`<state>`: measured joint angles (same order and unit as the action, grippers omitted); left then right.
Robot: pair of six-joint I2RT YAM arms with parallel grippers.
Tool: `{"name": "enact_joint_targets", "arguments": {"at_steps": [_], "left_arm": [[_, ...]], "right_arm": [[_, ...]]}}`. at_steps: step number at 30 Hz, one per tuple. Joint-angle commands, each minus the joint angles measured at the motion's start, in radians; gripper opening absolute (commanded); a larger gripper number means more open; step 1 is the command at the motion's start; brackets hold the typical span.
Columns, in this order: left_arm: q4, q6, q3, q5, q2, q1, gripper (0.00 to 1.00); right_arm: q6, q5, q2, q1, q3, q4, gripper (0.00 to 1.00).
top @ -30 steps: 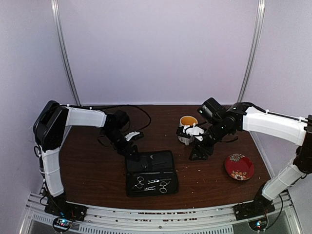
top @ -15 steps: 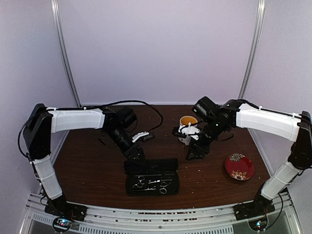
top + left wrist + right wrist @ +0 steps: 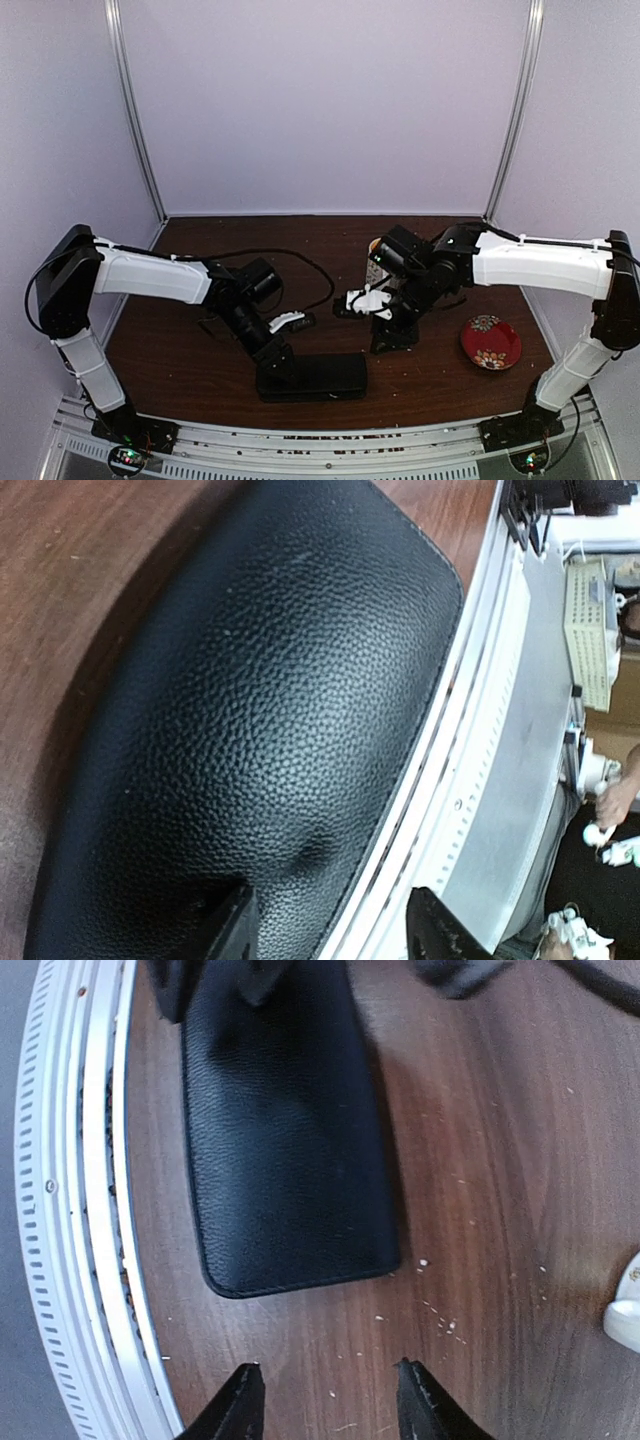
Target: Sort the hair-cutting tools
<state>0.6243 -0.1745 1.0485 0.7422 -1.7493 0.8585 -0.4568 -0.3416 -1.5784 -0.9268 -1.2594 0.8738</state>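
Note:
The hair-cutting tools are hidden; the black case point(image 3: 312, 377) lies folded shut near the table's front edge, and nothing of its inside shows. My left gripper point(image 3: 273, 362) is low over the case's left end. In the left wrist view its fingers point(image 3: 232, 932) stand apart across the near edge of the case point(image 3: 260, 730), pinching nothing. My right gripper point(image 3: 388, 338) hangs open over bare wood just right of the case. In the right wrist view the case point(image 3: 285, 1150) lies beyond the spread fingertips point(image 3: 242, 1400).
A red floral plate point(image 3: 490, 342) sits at the right. The white mug point(image 3: 375, 268) stands behind the right arm, mostly covered by it. A black cable point(image 3: 300, 262) loops over the table behind the left arm. The metal rail point(image 3: 320, 440) runs along the front edge.
The case's lid has been folded down, covering the tools that lay in it. The left gripper came forward with the lid. The right gripper moved left and nearer, narrowing somewhat.

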Motion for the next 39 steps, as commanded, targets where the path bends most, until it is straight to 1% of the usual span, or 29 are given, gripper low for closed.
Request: {"name": "enact_joint_targets", "arguments": {"at_steps": [1,7,9,11,12,15,19,23,27,31,34,39], "left_arm": [[-0.118,-0.067,-0.026,-0.043,0.047,0.005,0.49],[-0.164,-0.122,-0.042,-0.119,0.166,-0.019,0.48],[-0.197,-0.150,-0.067,-0.182,0.224,-0.036,0.48],[-0.243,-0.188,-0.119,-0.282,0.298,-0.057,0.51],[-0.258,-0.202,-0.146,-0.308,0.329,-0.071,0.52],[-0.281,-0.240,-0.220,-0.353,0.403,-0.128,0.53],[-0.288,-0.286,-0.303,-0.404,0.469,-0.169,0.53],[-0.293,-0.321,-0.352,-0.429,0.492,-0.176,0.53],[-0.344,-0.330,-0.427,-0.459,0.512,-0.176,0.54],[-0.359,-0.340,-0.469,-0.478,0.497,-0.179,0.54],[-0.369,-0.352,-0.488,-0.482,0.481,-0.179,0.54],[-0.383,-0.372,-0.515,-0.517,0.495,-0.179,0.55]], "right_arm": [[-0.061,0.071,0.008,-0.102,0.060,-0.049,0.43],[-0.073,0.157,-0.011,-0.205,0.087,-0.117,0.38],[-0.075,0.169,-0.037,-0.226,0.064,-0.117,0.37],[-0.083,0.168,-0.068,-0.240,0.034,-0.105,0.36],[-0.087,0.167,-0.083,-0.247,0.017,-0.101,0.36],[-0.096,0.165,-0.122,-0.268,-0.030,-0.082,0.35],[-0.103,0.165,-0.156,-0.288,-0.074,-0.088,0.35],[-0.090,0.167,-0.221,-0.301,-0.138,-0.091,0.35],[-0.114,0.199,-0.308,-0.318,-0.185,-0.073,0.35],[-0.160,0.240,-0.357,-0.337,-0.149,-0.094,0.26],[-0.157,0.277,-0.387,-0.336,-0.120,-0.114,0.21],[-0.154,0.381,-0.423,-0.328,-0.067,-0.180,0.21]]}}
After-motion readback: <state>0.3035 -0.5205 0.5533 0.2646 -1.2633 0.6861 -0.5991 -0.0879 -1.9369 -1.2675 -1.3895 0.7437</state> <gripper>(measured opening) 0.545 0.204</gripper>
